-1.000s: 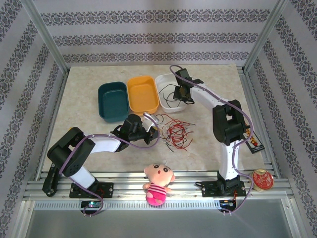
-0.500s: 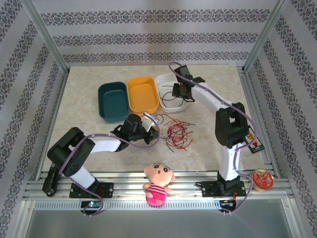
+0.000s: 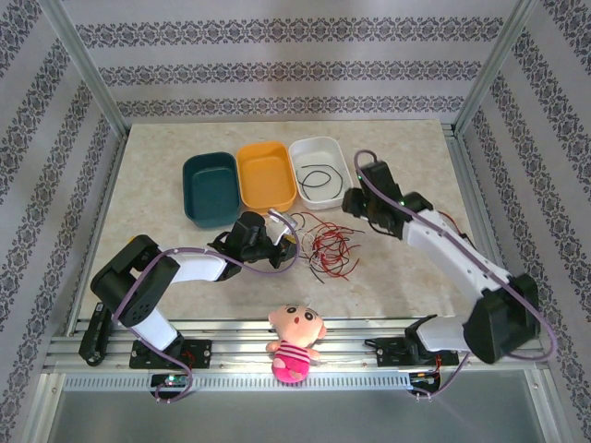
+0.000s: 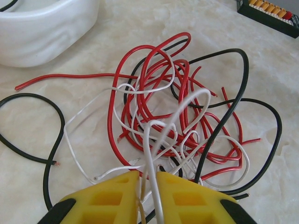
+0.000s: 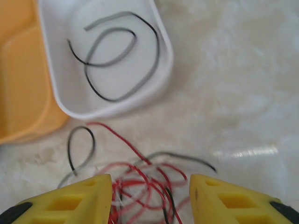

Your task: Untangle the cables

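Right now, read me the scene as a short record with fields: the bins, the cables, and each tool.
bins: teal bin, orange bin and white bin, side by side at the far side
in white bin: one black cable, curled
cables: tangle of red, black and white strands in front of the bins
left tool: slightly open around a white cable of the tangle
right tool: open, holding nothing, above the tangle's far edge
near edge: plush doll

Three tubs [image 3: 211, 185], two arms [image 3: 443, 245], one doll [image 3: 294, 341], cables [image 3: 325, 247] beyond counting.
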